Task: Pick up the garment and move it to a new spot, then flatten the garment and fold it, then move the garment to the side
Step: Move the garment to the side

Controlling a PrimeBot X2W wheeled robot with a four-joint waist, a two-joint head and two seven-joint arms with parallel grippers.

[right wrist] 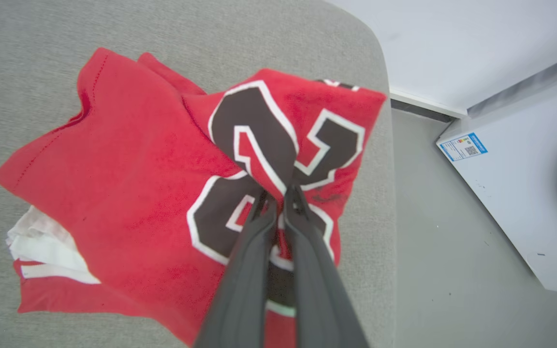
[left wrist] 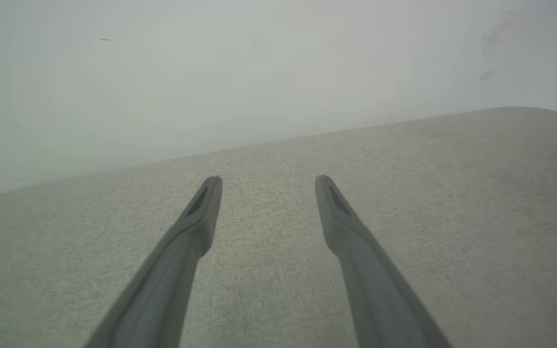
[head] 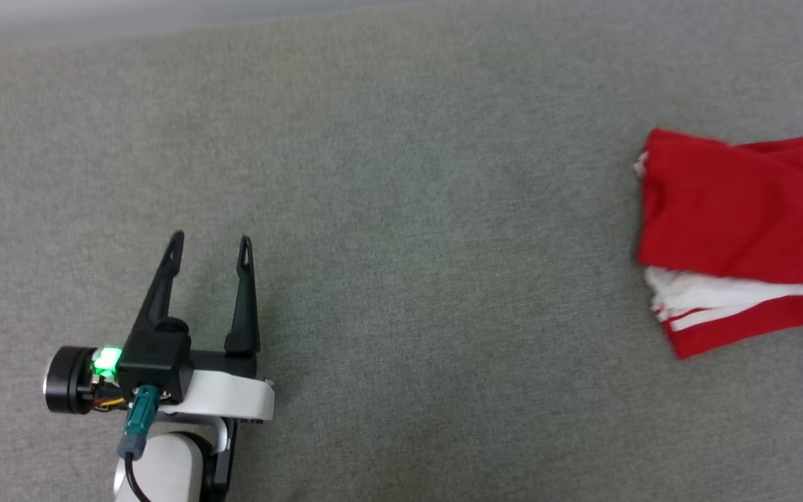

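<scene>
1. Head view: the grey upholstered surface (head: 401,174) is broad and bare toward the left. I judge a carry should end there, where both arms reach.
2. The garment (head: 722,223), a red T-shirt with a white sleeve showing beneath, lies bunched at the surface's right edge, near its rounded corner.
3. The right gripper (right wrist: 281,193) is clamped on a raised fold at the dark printed number. Lift straight up until trailing cloth clears, then travel slowly.
4. The left gripper (head: 210,247) hovers with jaws apart, holding nothing, well apart from the shirt. It is too far away to take a hem for flattening.
</scene>
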